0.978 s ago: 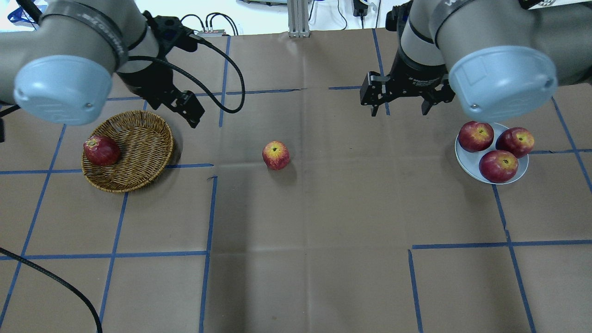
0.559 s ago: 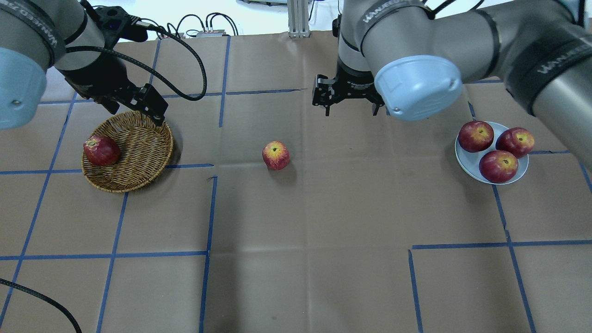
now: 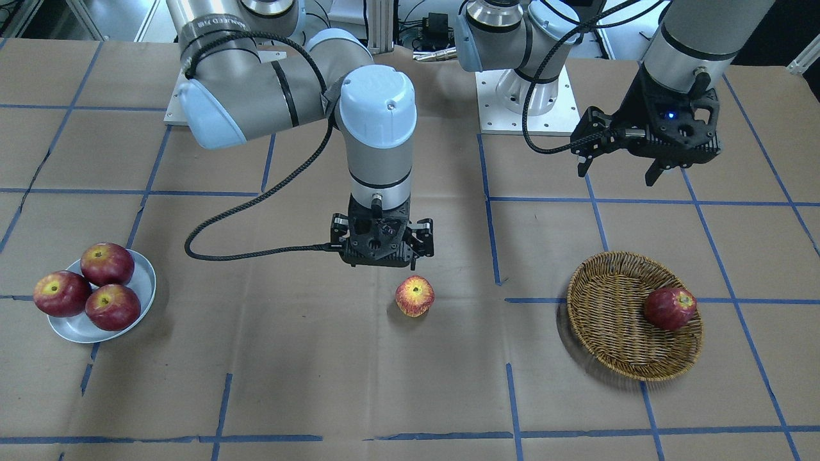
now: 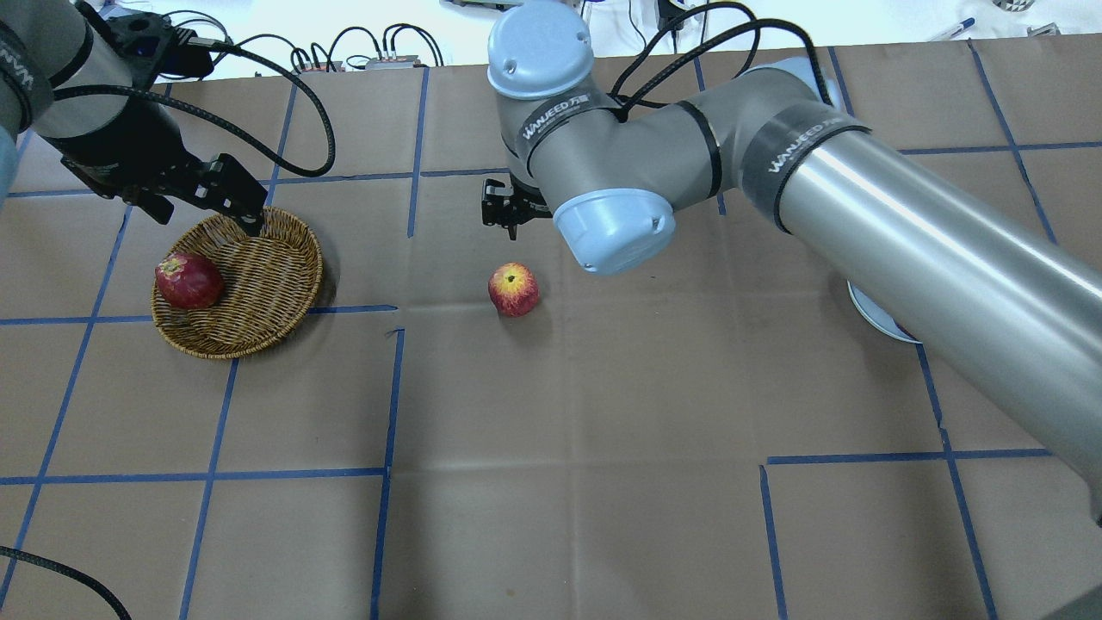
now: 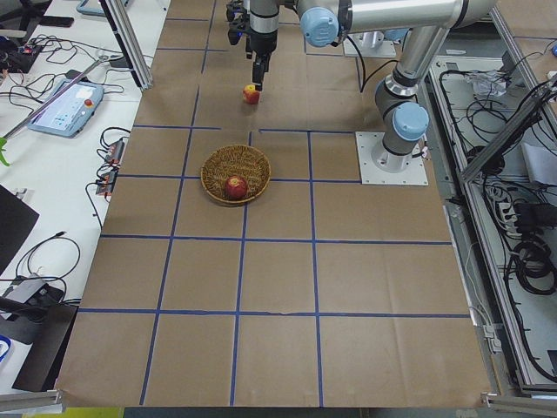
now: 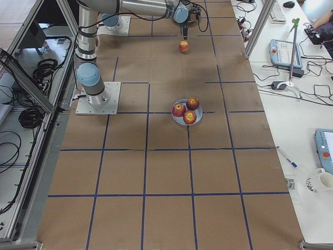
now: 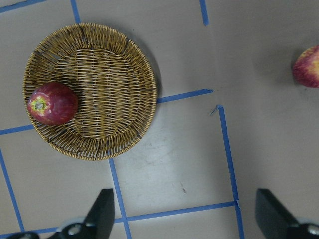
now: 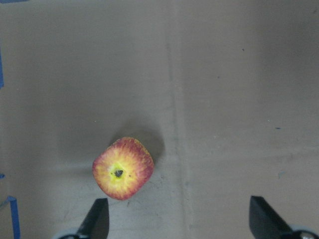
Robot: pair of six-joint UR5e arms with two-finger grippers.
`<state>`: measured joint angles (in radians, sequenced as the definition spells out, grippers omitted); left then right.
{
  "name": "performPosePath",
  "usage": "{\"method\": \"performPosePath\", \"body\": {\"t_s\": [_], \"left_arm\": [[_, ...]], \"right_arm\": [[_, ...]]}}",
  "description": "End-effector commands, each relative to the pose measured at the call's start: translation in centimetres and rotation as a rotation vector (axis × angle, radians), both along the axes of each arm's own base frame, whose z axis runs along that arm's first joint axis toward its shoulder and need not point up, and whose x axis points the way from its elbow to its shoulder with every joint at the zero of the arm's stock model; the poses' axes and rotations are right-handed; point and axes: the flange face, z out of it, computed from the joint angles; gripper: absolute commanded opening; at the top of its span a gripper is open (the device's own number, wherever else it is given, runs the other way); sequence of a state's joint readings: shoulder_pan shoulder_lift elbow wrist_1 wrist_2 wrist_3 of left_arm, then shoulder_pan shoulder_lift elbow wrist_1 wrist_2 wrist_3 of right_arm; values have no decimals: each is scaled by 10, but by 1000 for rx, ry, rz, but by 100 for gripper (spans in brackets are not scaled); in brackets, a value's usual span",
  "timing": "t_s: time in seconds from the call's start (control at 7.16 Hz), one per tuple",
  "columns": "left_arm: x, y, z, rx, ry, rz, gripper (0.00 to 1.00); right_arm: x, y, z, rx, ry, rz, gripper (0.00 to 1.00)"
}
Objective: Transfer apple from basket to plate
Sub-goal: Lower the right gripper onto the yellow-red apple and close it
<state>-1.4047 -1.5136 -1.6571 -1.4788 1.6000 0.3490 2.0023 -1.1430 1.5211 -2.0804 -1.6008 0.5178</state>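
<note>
The red and yellow apple (image 4: 514, 290) lies on the bare table mid-way between basket and plate, also in the front view (image 3: 414, 296) and the right wrist view (image 8: 122, 168). The wicker basket (image 4: 258, 284) holds one dark red apple (image 4: 188, 280). The grey-white plate (image 3: 144, 282) carries three dark red apples; in the overhead view my right arm hides most of it. My right gripper (image 3: 382, 257) is open and empty, hovering just behind the apple on the robot's side. My left gripper (image 3: 618, 169) is open and empty, raised behind the basket's far rim.
Blue tape lines grid the brown paper table. My right arm stretches across the table's right half in the overhead view. A black cable loops beside my right wrist (image 3: 256, 211). The dark apple sits against the basket's left side (image 7: 52, 103).
My right arm has swung left from near the plate to just behind the red and yellow apple. My left gripper has drifted left along the basket's far rim. Both stay open.
</note>
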Motion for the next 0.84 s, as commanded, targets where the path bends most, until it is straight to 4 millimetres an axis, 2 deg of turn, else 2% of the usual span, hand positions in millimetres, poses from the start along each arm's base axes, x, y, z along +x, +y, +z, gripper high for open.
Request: {"method": "performPosePath", "body": {"t_s": [0.0, 0.14, 0.42, 0.56, 0.7], "left_arm": [[2, -3, 7, -17, 2, 3, 99], [2, -2, 8, -17, -3, 6, 99], [2, 0, 4, -12, 6, 58, 99], [1, -1, 6, -17, 9, 78, 99], [1, 0, 5, -14, 7, 76, 99]], "right_arm": [[34, -4, -58, -16, -9, 6, 100], [46, -5, -81, -31, -14, 12, 100], [50, -4, -120, 6, 21, 18, 100], [52, -3, -134, 25, 27, 26, 100], [53, -1, -140, 34, 30, 31, 98]]}}
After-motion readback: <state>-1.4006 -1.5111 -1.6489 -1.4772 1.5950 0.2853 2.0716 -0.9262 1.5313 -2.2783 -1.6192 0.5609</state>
